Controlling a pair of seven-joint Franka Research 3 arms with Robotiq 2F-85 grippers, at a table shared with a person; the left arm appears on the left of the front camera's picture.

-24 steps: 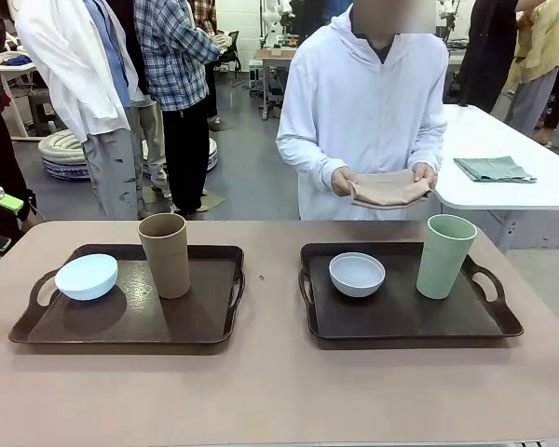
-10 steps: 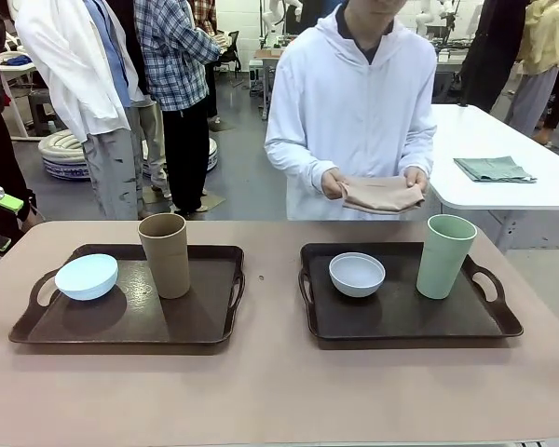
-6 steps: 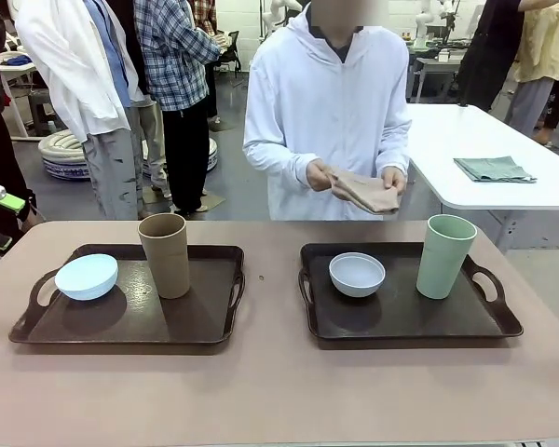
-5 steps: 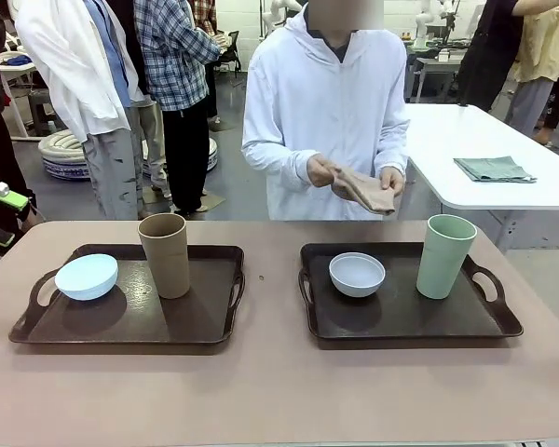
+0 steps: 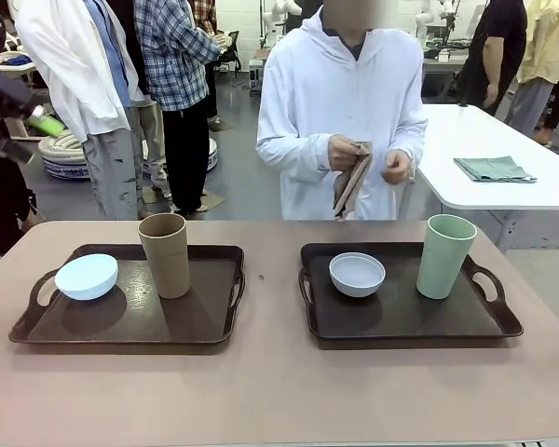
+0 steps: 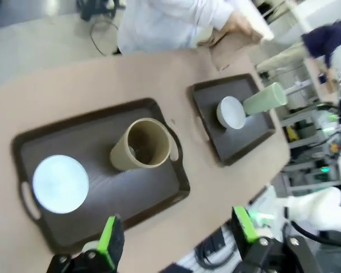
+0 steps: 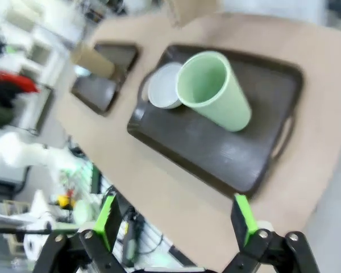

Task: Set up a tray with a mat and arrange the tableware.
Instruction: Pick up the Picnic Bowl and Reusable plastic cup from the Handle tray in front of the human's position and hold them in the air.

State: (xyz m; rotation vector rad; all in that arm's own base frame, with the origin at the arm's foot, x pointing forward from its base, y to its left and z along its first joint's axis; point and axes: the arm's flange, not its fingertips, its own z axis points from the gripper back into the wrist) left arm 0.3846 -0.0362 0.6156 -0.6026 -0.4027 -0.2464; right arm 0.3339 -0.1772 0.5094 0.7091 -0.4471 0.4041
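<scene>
Above the table (image 5: 279, 396), the left gripper (image 6: 177, 233) and right gripper (image 7: 175, 215) hang with jaws spread and empty.

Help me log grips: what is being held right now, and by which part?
The person's hand pinches the tan mat at its upper end; it hangs down. The left gripper and right gripper: jaws open, empty.

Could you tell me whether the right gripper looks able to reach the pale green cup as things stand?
Probably yes: the right gripper hangs open off to the side of the pale green cup, with nothing between them, and the greyish white bowl stands apart.
</scene>
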